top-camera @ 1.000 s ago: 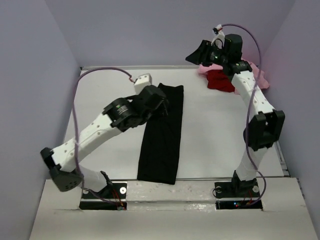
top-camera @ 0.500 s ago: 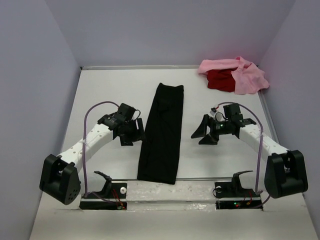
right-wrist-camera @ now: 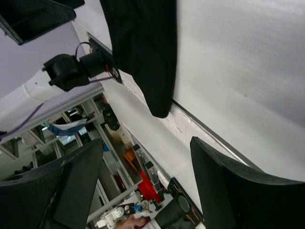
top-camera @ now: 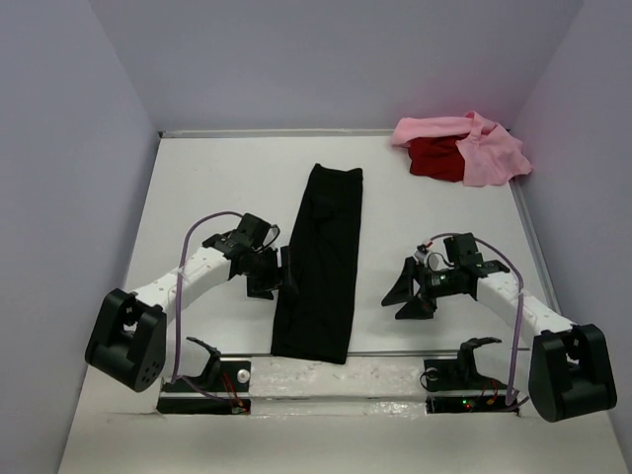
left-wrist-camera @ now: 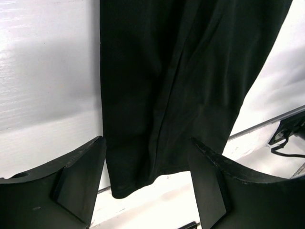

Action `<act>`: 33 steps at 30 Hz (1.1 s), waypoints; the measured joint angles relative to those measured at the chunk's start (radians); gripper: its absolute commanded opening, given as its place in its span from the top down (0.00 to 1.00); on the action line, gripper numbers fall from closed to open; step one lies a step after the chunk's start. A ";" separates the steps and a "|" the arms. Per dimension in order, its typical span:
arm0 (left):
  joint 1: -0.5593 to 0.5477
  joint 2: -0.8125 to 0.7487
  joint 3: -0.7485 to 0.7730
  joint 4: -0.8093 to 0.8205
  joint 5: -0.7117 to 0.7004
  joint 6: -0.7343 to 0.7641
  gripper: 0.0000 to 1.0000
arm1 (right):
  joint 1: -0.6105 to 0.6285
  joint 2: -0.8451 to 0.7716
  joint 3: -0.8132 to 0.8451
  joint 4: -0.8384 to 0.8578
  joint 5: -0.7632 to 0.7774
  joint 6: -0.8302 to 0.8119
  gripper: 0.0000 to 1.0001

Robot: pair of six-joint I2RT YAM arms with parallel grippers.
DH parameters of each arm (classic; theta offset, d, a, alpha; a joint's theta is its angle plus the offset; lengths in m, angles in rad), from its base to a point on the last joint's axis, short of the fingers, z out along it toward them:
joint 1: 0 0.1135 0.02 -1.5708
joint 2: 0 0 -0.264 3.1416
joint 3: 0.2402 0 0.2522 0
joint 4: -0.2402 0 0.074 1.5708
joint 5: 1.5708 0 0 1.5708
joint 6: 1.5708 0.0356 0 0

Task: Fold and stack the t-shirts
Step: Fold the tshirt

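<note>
At the near side, the left gripper (top-camera: 278,276) hangs low with its jaws spread wide and nothing between them, its tips just beside the left edge of the black t-shirt (top-camera: 321,267); whether they touch the cloth cannot be told. The right gripper (top-camera: 403,292) is likewise spread wide and empty, low over bare table (top-camera: 217,188) and clear of the shirt's right edge. Between the two arms, the black t-shirt lies flat, folded into a long narrow strip that runs from the near edge toward the far side, its near end lapping over the metal strip (top-camera: 395,354) along the table's front. The tabletop is white. In the far right corner, well apart from the black one, the pink t-shirt (top-camera: 489,158) lies crumpled, draped partly over the red t-shirt (top-camera: 434,158). Plain pale lilac walls (top-camera: 326,59) close in the table on three sides.
</note>
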 measured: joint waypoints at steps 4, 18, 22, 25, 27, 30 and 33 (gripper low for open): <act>0.000 0.015 -0.008 -0.003 0.001 0.006 0.23 | 0.000 -0.046 -0.075 -0.031 0.003 -0.037 0.21; -0.025 -0.071 -0.180 -0.041 -0.029 -0.106 0.23 | 0.246 -0.137 -0.192 0.060 0.145 0.102 0.21; -0.045 -0.076 -0.198 -0.028 -0.032 -0.149 0.23 | 0.389 -0.017 -0.139 0.127 0.223 0.165 0.21; -0.066 -0.090 -0.208 0.000 -0.036 -0.188 0.23 | 0.434 0.032 -0.102 0.166 0.258 0.189 0.23; -0.078 -0.103 -0.212 0.020 -0.036 -0.212 0.23 | 0.449 0.064 -0.075 0.194 0.279 0.199 0.24; -0.098 -0.118 -0.225 0.063 -0.037 -0.246 0.23 | 0.469 0.103 -0.045 0.229 0.302 0.213 0.26; -0.114 -0.128 -0.232 0.081 -0.040 -0.270 0.23 | 0.500 0.143 -0.024 0.264 0.320 0.229 0.26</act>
